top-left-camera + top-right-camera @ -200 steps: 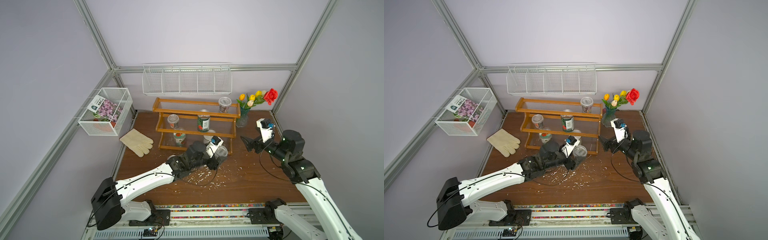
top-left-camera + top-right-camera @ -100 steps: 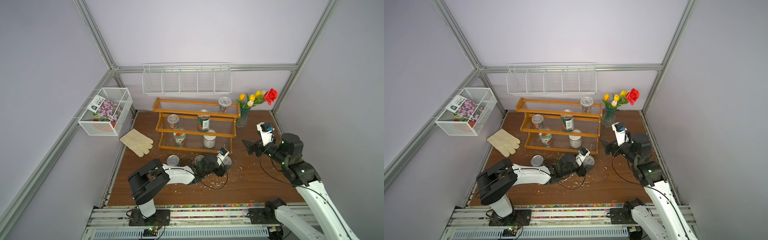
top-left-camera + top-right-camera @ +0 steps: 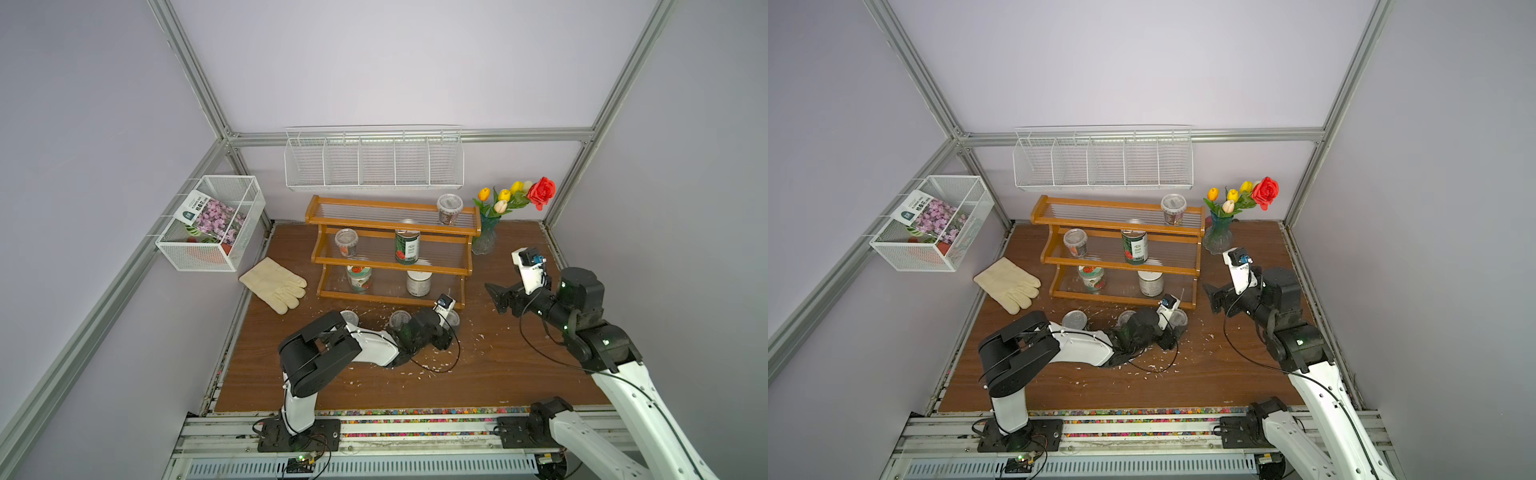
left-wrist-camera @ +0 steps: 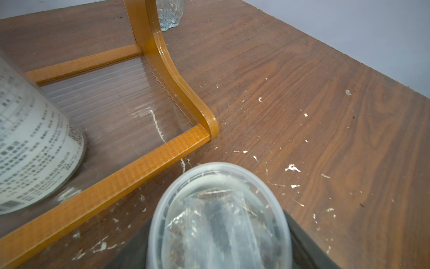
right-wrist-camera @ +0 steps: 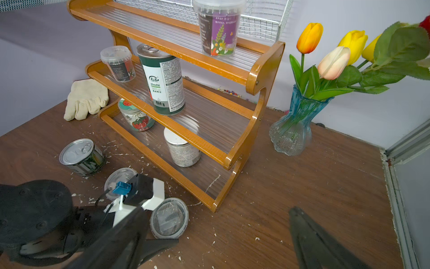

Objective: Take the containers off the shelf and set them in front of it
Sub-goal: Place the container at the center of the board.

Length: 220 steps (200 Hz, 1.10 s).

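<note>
So the left hand (image 3: pixel 449 326) is down low now, not up at the orange-brown wooden three-tier shelf (image 3: pixel 374 298) like a second ago. The small clear lidded plastic cup (image 5: pixel 169 217) it was carrying stands on the brown wooden bench (image 3: pixel 498 374), just off the shelf's front right corner. Its fingers flank the cup, but I can't tell if they're squeezing it. The right hand (image 3: pixel 496 298) has sunk just a little: fingers wide apart, holding nothing, beside the shelf.

Cream glove (image 3: pixel 274 289) flat on table (image 3: pixel 519 374); flower vase (image 3: pixel 484 237) upright; white flecks (image 4: pixel 292 167) scattered.
</note>
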Each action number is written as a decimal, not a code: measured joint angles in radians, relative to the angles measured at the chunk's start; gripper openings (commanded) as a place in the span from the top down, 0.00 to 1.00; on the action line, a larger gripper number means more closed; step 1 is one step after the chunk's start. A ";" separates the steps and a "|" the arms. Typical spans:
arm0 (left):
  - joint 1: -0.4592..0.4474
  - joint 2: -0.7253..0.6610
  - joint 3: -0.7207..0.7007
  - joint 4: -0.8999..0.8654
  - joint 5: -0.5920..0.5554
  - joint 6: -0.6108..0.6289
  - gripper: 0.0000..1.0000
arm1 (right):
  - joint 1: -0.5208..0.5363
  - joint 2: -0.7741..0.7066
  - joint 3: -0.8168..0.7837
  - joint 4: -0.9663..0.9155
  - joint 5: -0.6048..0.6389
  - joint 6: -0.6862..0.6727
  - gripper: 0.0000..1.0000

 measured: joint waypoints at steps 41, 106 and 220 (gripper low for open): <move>0.000 0.018 0.029 -0.031 -0.003 -0.016 0.20 | 0.000 -0.012 0.000 -0.016 0.000 -0.013 0.03; 0.000 0.014 0.029 -0.073 0.006 -0.011 0.11 | 0.000 -0.023 0.000 -0.027 0.000 -0.016 0.03; 0.000 -0.072 0.013 -0.121 0.054 -0.003 0.03 | 0.000 -0.007 0.018 -0.029 -0.001 -0.016 0.03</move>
